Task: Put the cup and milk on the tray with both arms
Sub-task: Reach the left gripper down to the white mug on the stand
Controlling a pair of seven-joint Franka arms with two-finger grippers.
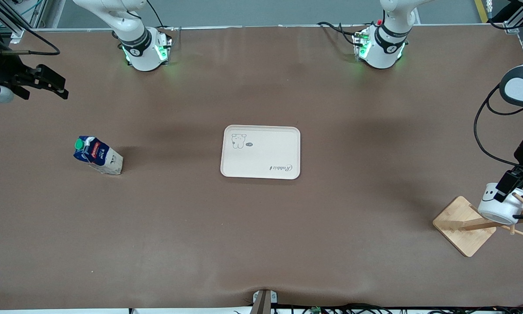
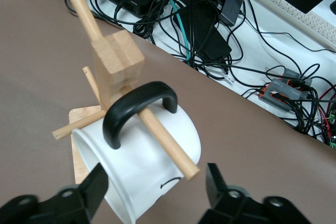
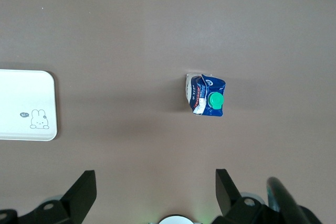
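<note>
A high front camera is facing the bases; the right wrist view is looking straight down, sharing the tray (image 1: pixel 260 151) and milk (image 1: pixel 97 155); the left wrist view is sitting close to the cup (image 2: pixel 144 169).

The brown table (image 1: pixel 261 244) carries the milk (image 1: pixel 98 155), the tray (image 1: pixel 261 165) and a wooden rack (image 1: pixel 464 224)

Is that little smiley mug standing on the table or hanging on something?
Hanging. The mug lies on its side with its black handle hooked over a peg of the wooden rack; the left gripper straddles it.
</note>
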